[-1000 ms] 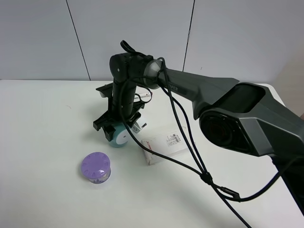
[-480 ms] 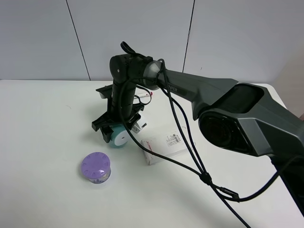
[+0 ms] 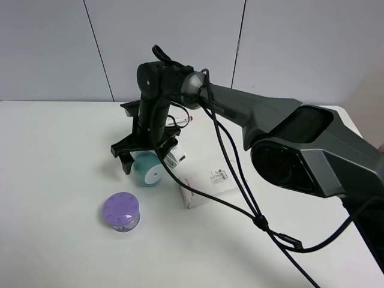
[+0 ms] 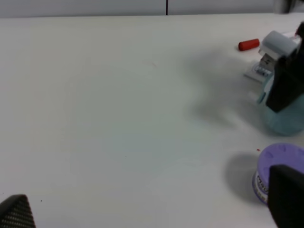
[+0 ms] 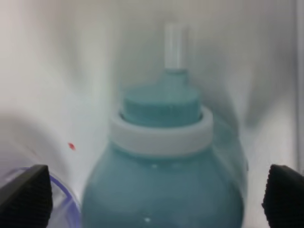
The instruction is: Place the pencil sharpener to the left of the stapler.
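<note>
We see right gripper [image 3: 139, 157] above sharpener [image 3: 147, 169], fingers spread wide, clear of teal body. Sharpener lies on table [image 3: 54, 156] on its side, just left of stapler [image 3: 174, 157]. Purple tub [image 3: 120, 211] near sharpener, toward camera. White box [image 3: 206, 183] just right of stapler. Left gripper [image 4: 152, 209] empty, fingers apart, over bare table.

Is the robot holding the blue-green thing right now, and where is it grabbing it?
No. The right gripper is open, its jaws spread wide of the pencil sharpener, which lies on the table. The left gripper holds nothing either.
</note>
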Robot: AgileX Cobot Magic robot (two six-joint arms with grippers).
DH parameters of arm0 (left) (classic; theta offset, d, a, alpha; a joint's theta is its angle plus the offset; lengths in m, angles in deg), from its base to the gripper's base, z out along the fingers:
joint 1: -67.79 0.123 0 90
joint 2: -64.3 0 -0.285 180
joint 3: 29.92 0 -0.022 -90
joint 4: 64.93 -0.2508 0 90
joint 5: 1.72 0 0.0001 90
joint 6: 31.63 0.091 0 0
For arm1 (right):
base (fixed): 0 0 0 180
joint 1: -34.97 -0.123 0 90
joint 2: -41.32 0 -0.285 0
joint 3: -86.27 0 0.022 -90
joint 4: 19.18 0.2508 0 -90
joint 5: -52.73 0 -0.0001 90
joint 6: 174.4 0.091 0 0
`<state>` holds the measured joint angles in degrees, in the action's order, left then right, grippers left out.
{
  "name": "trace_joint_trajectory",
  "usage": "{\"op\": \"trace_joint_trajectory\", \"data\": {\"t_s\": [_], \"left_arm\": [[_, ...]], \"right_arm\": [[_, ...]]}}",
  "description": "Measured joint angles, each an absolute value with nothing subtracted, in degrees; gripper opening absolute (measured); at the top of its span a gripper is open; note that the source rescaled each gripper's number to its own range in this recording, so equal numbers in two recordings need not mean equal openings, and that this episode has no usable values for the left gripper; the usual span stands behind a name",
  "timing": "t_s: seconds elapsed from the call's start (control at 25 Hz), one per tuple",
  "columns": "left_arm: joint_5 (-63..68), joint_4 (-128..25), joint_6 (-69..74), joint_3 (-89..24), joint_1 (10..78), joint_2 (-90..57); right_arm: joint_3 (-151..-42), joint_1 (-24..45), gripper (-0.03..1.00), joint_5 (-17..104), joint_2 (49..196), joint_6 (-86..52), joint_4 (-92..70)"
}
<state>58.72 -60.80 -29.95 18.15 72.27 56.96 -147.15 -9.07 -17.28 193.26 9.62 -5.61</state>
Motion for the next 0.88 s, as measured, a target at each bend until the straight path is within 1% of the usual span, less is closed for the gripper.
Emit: {"op": "trace_joint_trajectory", "data": {"t_s": [0.16,0.4,0.52,0.64,0.76,0.88], "left_arm": [[58.7,-60.8,-30.0,18.1,72.3,57.0],[58.7,-60.8,-30.0,18.1,72.3,57.0],[58.7,-60.8,-30.0,18.1,72.3,57.0],[58.7,-60.8,-30.0,18.1,72.3,57.0],[58.7,-60.8,-30.0,18.1,72.3,57.0],[58.7,-60.8,-30.0,18.1,72.3,57.0]], "right_arm": [[-150.0,-9.1,0.64,-17.2,191.9,10.4,-5.7],[-150.2,-9.1,0.64,-17.3,188.1,10.5,-6.4],[-150.2,-9.1,0.64,-17.4,184.1,10.5,-7.9],[-150.2,-8.9,0.64,-17.4,178.0,10.5,-13.1],[-150.2,-7.0,0.64,-17.4,171.4,12.1,-19.2],[-150.2,-2.6,0.64,-17.4,165.6,13.5,-22.5]]}}
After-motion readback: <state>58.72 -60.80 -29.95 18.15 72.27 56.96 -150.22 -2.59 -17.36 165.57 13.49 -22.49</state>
